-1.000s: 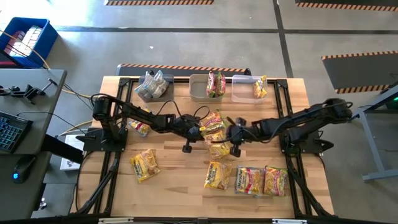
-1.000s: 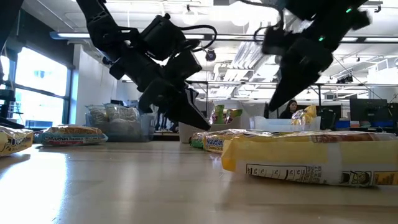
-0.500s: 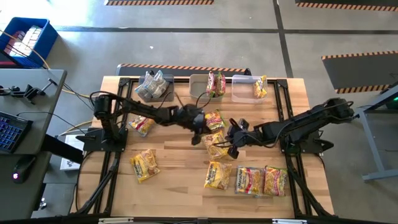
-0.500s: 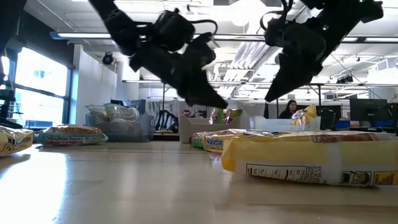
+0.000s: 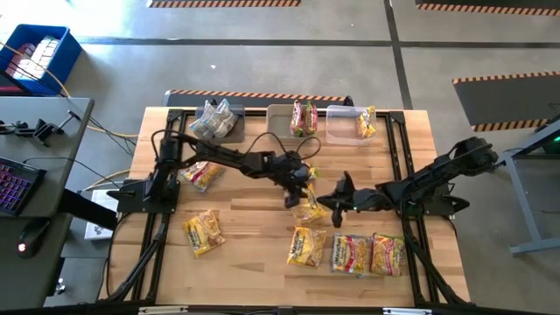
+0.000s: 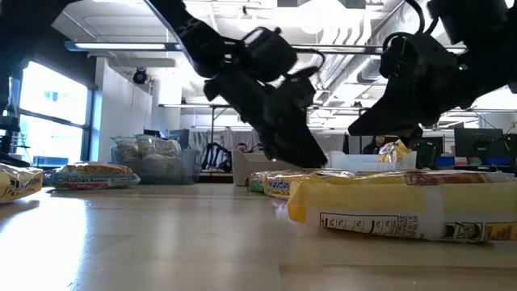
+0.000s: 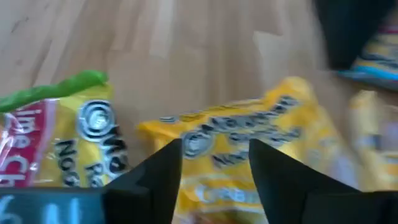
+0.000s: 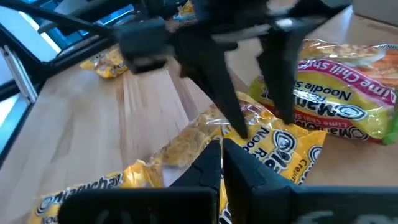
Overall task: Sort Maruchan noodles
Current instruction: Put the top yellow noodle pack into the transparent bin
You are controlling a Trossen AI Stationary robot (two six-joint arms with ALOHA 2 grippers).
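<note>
the left gripper (image 5: pixel 300 188) is held open just above a yellow noodle packet (image 5: pixel 308 210) near the middle of the table (image 5: pixel 245 236), its fingers (image 7: pixel 158 171) spread over the packet. the right gripper (image 5: pixel 331 200) is closed, empty, just beside that packet. more packets are scattered on the table and in three bins (image 5: pixel 282 127) at the far edge.

Seven noodle packets (image 5: pixel 203 231) loose on the table, three bins (image 5: pixel 343 131), two arms (image 5: pixel 229 158)
</note>
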